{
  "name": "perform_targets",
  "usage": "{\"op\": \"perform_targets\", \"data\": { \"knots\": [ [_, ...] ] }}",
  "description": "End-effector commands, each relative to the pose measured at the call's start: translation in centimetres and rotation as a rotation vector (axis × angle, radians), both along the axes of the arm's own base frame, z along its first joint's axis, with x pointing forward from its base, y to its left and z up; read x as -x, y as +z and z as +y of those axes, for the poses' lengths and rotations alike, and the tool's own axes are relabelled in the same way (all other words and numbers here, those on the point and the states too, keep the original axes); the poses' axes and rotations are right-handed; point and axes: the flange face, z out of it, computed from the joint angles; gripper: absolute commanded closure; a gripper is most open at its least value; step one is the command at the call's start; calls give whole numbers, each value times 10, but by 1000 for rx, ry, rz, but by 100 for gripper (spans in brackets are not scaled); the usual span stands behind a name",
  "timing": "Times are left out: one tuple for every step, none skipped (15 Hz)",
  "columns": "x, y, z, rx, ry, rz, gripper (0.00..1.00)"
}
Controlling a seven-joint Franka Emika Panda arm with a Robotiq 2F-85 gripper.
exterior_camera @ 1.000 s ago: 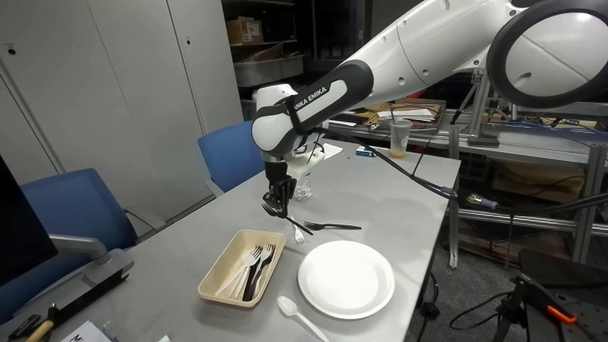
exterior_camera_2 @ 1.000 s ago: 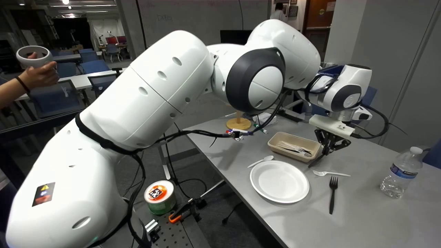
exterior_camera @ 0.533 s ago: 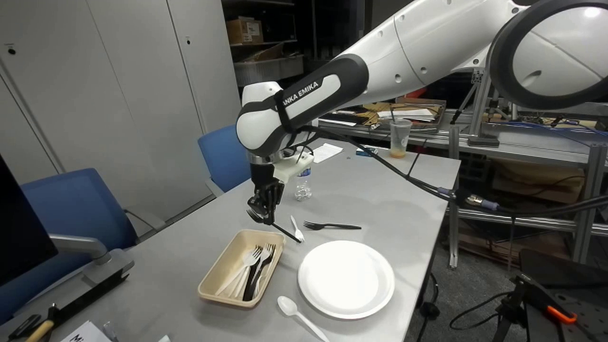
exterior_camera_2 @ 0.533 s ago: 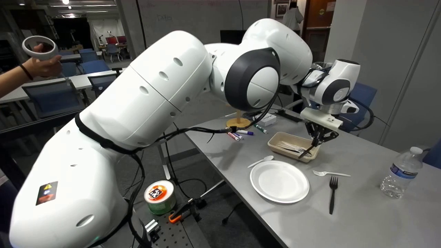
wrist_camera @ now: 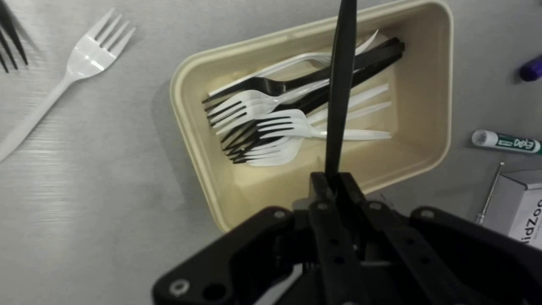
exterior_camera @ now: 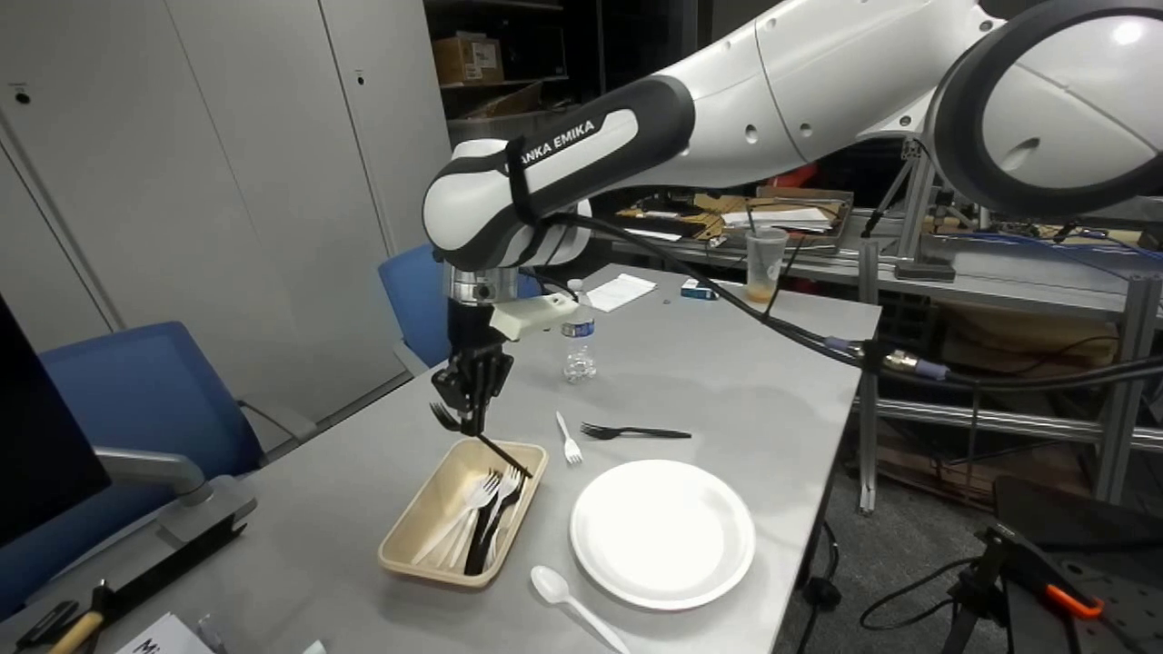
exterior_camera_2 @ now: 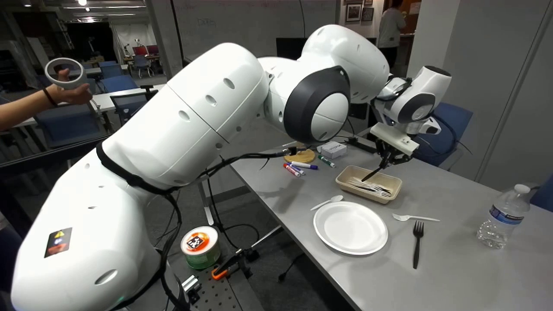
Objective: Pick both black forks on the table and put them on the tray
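The gripper shifts, carrying a black fork from beside the tray to partly over it, handle first. It pinches that fork, so centring, lowering and release look next; the other black fork lies on the table, unfetched.

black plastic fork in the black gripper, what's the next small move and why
Probably lower the black two-finger gripper a little: it is clamped on the slim black plastic fork, whose handle slants down over the beige rectangular tray in both exterior views, so releasing lower would likely drop it more gently. Whether the tines overhang its edge, I cannot tell.
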Motion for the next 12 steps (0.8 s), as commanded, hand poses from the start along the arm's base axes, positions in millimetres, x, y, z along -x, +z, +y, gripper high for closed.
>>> {"op": "perform_targets", "data": {
  "knots": [
    [-15, -3, -18, -95, -29, -33, 97],
    [-17, -5, -25, -107, -46, -41, 97],
    [-19, -9, -31, -118, -60, -47, 97],
    [-20, -14, -37, -127, -71, -48, 97],
    [-21, -21, -41, -130, -79, -45, 97],
    [-21, -26, -43, -134, -82, -39, 97],
    [-21, -33, -44, -130, -84, -33, 97],
    [-22, -38, -44, -129, -84, -29, 97],
    [-22, -45, -41, -126, -82, -23, 97],
    [-22, -49, -39, -126, -79, -20, 97],
    [-22, -53, -35, -126, -73, -16, 97],
    [-22, -56, -32, -126, -68, -14, 97]
  ]
}}
